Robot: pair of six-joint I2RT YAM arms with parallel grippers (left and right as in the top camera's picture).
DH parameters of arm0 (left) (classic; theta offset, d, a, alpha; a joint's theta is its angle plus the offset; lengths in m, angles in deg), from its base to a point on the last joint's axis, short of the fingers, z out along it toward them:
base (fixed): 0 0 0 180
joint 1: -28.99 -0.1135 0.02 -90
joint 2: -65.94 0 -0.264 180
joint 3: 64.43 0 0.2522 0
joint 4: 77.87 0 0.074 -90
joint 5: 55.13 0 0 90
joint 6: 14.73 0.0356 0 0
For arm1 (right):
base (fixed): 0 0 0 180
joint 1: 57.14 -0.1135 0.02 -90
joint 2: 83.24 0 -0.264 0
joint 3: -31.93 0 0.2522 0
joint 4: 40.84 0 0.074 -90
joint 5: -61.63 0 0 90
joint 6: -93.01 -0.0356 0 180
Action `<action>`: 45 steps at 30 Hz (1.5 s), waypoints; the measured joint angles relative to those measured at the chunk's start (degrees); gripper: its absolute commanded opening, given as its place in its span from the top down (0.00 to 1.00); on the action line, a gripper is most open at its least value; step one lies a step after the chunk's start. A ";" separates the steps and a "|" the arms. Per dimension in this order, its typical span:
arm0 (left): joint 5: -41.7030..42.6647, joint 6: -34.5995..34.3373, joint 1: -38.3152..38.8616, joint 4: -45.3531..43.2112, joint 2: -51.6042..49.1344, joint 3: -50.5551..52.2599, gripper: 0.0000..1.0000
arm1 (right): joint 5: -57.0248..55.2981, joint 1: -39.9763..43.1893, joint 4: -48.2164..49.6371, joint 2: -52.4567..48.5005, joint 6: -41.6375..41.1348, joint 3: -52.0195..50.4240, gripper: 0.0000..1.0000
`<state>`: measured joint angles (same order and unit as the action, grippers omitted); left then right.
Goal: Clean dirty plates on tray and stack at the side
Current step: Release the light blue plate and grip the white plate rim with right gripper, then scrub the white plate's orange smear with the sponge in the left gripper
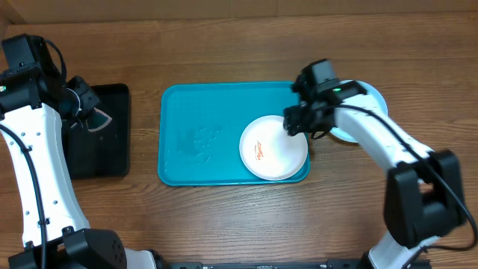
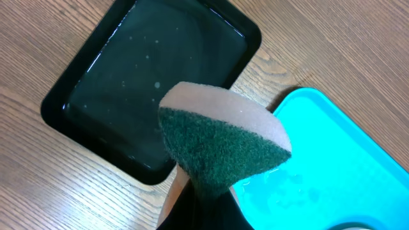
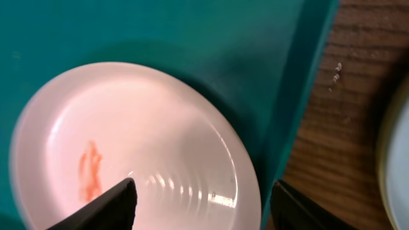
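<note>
A white plate (image 1: 272,149) with an orange-red smear lies on the turquoise tray (image 1: 194,134) at its right end. My right gripper (image 1: 293,125) is open and hovers over the plate's far right rim; in the right wrist view the plate (image 3: 134,147) lies between its spread fingers (image 3: 204,204). A light blue plate (image 1: 371,97) lies on the table right of the tray, mostly hidden by the right arm. The yellow-green plate is not clearly visible. My left gripper (image 1: 95,118) is shut on a green-and-tan sponge (image 2: 220,140) above the black tray's right edge.
A smaller black tray (image 1: 97,134) holding water lies left of the turquoise tray; it also shows in the left wrist view (image 2: 147,83). Water droplets sit on the turquoise tray's middle (image 1: 202,140). The wooden table's edge of the tray shows in the right wrist view (image 3: 300,96).
</note>
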<state>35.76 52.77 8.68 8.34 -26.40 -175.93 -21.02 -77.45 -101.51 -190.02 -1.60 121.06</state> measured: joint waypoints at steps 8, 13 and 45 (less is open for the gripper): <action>0.55 -0.02 0.00 -0.57 0.00 0.61 0.96 | -5.27 -3.30 2.80 -5.22 2.97 -0.07 0.27; 0.68 0.00 0.00 -1.97 -0.02 2.29 0.96 | -5.84 -3.30 0.79 -5.35 4.13 -0.07 0.50; 9.51 0.48 1.46 -2.64 -0.07 2.80 0.96 | 6.38 -4.48 1.75 -5.35 -14.80 -0.09 0.96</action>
<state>45.27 53.25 10.14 5.69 -26.46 -173.13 -14.64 -81.93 -99.76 -195.37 -16.39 120.98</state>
